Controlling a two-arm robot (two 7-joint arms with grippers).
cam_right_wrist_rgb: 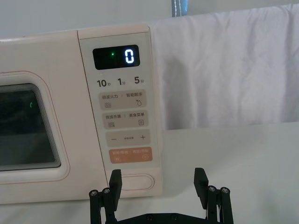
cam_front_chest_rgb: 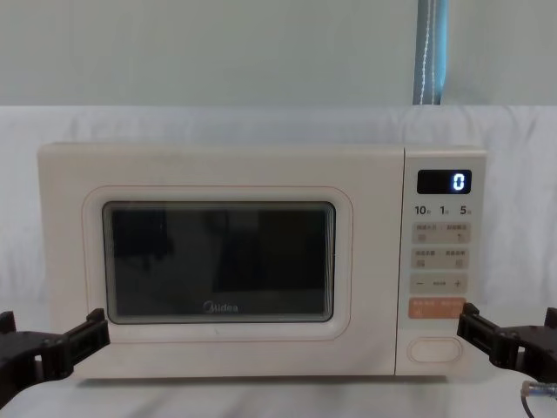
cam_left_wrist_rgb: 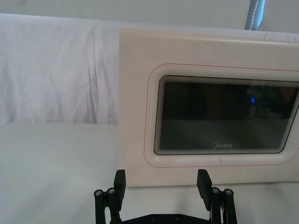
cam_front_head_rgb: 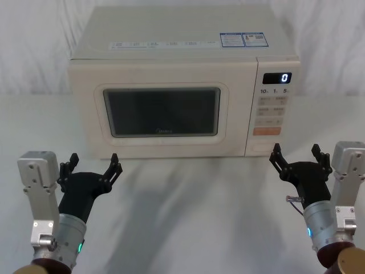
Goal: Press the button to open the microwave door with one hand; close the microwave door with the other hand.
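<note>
The button (cam_right_wrist_rgb: 139, 181) sits at the bottom of the control panel (cam_right_wrist_rgb: 122, 116), just under the orange key (cam_right_wrist_rgb: 131, 155), and lies straight ahead of the right claw (cam_right_wrist_rgb: 158, 185), nearer that claw's left prong than its right, with a gap between claw and panel. The right claw is spread and holds nothing, hovering above the desk (cam_front_head_rgb: 194, 205) in front of the microwave's (cam_front_head_rgb: 182, 100) right end. Above the button the display (cam_front_head_rgb: 276, 77) shows a lit "0". The door (cam_front_head_rgb: 162, 111) is shut flush with the microwave's front, its dark window (cam_left_wrist_rgb: 224, 114) carrying the Midea logo near the lower edge. The left claw (cam_front_head_rgb: 91, 166) hovers in front of the door's lower left corner, apart from it, its prongs spread and empty; from that claw's own camera the door's left edge lies just ahead, a little to the left of its left prong. A white cloth hangs behind the microwave.
</note>
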